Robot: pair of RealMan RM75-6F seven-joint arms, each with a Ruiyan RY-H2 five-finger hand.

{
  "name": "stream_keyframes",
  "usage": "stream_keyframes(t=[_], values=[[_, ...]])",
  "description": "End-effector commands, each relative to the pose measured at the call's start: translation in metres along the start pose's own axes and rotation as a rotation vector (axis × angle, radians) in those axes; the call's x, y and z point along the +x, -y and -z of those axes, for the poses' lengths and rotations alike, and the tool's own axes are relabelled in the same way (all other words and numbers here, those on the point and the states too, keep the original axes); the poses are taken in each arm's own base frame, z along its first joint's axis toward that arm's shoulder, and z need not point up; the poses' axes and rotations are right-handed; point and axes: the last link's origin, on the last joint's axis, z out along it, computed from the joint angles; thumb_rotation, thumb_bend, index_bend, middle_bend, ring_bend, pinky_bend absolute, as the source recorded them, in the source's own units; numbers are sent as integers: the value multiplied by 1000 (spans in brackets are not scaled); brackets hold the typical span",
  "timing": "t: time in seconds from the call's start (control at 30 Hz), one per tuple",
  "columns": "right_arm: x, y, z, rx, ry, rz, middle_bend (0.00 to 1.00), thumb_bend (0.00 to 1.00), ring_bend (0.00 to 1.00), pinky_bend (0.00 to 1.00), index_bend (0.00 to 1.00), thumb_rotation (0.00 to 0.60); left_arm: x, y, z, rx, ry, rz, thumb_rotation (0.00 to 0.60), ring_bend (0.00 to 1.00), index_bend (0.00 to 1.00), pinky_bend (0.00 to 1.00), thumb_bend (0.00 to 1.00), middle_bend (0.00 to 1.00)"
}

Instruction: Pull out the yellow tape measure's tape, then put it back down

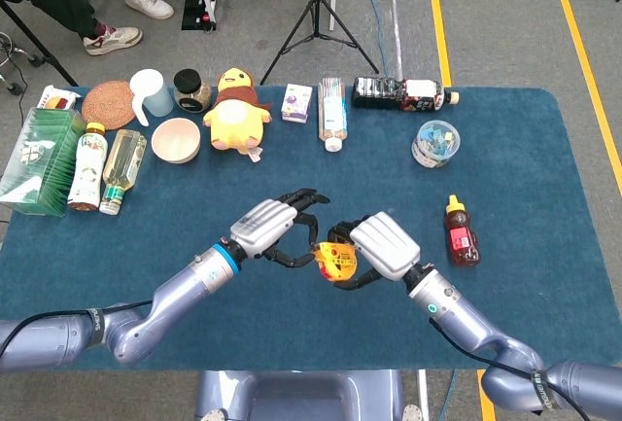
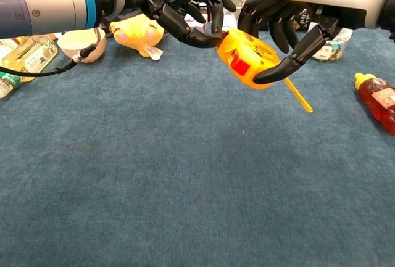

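The yellow tape measure [image 1: 337, 262] [image 2: 247, 57], with a red button on its face, hangs tilted above the blue table cloth [image 1: 292, 333]. My right hand [image 1: 384, 244] [image 2: 290, 14] grips its case from above and the right, thumb curled under it. My left hand [image 1: 264, 228] [image 2: 179, 8] reaches in from the left, and its thumb and a fingertip pinch at the case's upper left corner, where the tape's end sits. No length of tape shows drawn out. A thin yellow strap [image 2: 298, 97] dangles from the case's right side.
A red honey bottle [image 1: 460, 232] [image 2: 376, 97] lies to the right of the hands. A yellow plush duck [image 1: 235, 110] [image 2: 137, 34], a bowl [image 1: 176, 139], bottles [image 1: 107, 163] and a clip tub [image 1: 434, 143] line the far and left sides.
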Motion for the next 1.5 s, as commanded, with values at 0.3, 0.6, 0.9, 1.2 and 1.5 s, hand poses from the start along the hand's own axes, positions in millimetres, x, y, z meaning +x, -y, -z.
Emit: stream_keyframes(t=[0.3, 0.6, 0.9, 1.2, 1.5], values=[[1, -1, 1, -2, -2, 4, 654, 247, 624, 589, 626, 422, -1, -1, -2, 2, 0, 4, 497, 0, 564, 111, 355, 124], [1, 0, 3, 4, -4, 8, 658, 247, 629, 590, 630, 421, -1, 0, -2, 7, -5, 10, 499, 0, 584, 111, 390, 124], [0, -2, 7, -1, 6, 36, 661, 248, 631, 591, 634, 424, 2, 4, 3, 18, -5, 12, 496, 0, 595, 111, 407, 125], [-2, -8, 12, -12, 28, 71, 664, 247, 635, 591, 637, 420, 4, 12, 11, 35, 12, 14, 493, 0, 595, 111, 409, 124], [-6, -17, 20, -28, 66, 121, 669, 248, 638, 591, 639, 420, 3, 31, 28, 80, 38, 28, 496, 0, 596, 111, 410, 124]])
